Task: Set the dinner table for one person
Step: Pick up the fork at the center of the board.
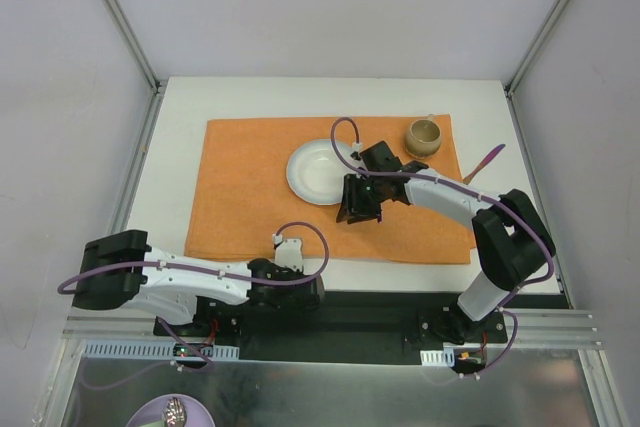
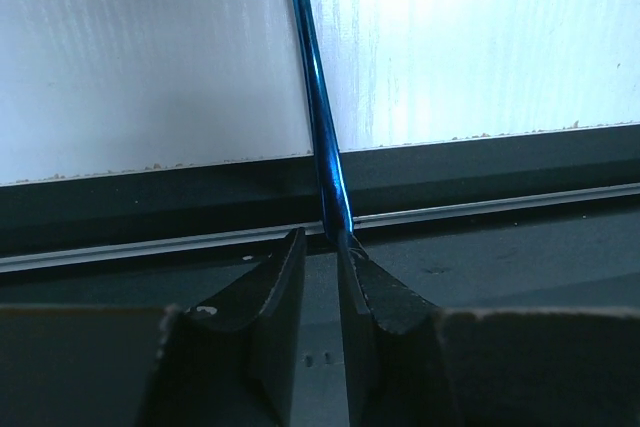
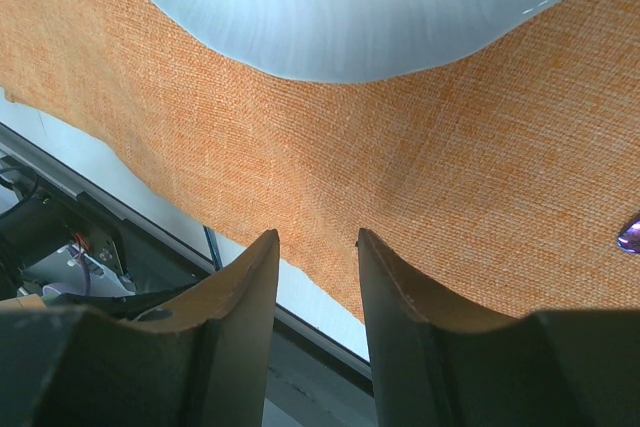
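A flat white rectangular tabletop (image 1: pixel 250 107) with metal rails lies under both tools. The right arm (image 1: pixel 450 197) stretches over a coarse-woven orange cloth (image 1: pixel 240 187). The right tool (image 3: pixel 318 242) hangs above it, fingers apart and empty, with a smooth round white plate (image 3: pixel 350 7) just ahead. The left arm (image 1: pixel 190 282) lies low. The left tool (image 2: pixel 322 242) has a thin glossy blue rod (image 2: pixel 318 97) just beyond its narrow, empty gap.
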